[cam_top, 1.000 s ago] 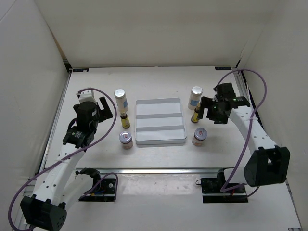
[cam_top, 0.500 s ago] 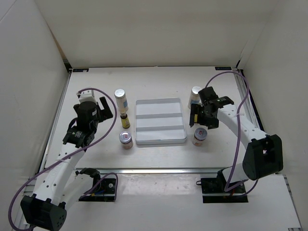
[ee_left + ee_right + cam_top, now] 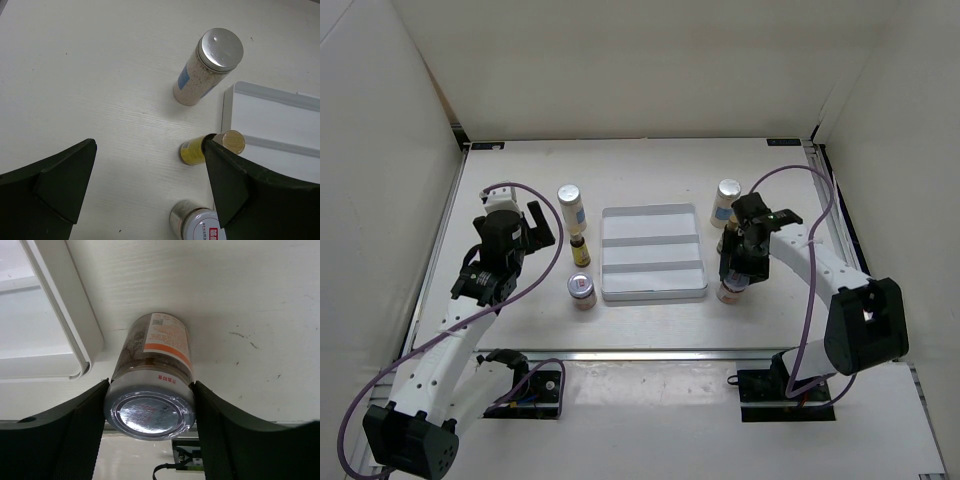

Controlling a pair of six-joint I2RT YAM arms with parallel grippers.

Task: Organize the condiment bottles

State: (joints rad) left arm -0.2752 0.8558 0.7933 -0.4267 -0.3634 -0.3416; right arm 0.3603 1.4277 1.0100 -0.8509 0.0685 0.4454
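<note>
The right pincer (image 3: 150,390) grips the short silver-lidded jar (image 3: 156,347) by its lid, one finger pressed against each side. The jar stands upright on the desk (image 3: 250,300), just beside a corner of the white ridged tray (image 3: 60,310). The left pincer (image 3: 149,145) gapes wide and holds nothing (a slim yellow bottle (image 3: 192,151) stands by one fingertip). A tall white silver-capped bottle (image 3: 206,67) stands farther ahead, and a second short jar (image 3: 197,225) nearer in.
</note>
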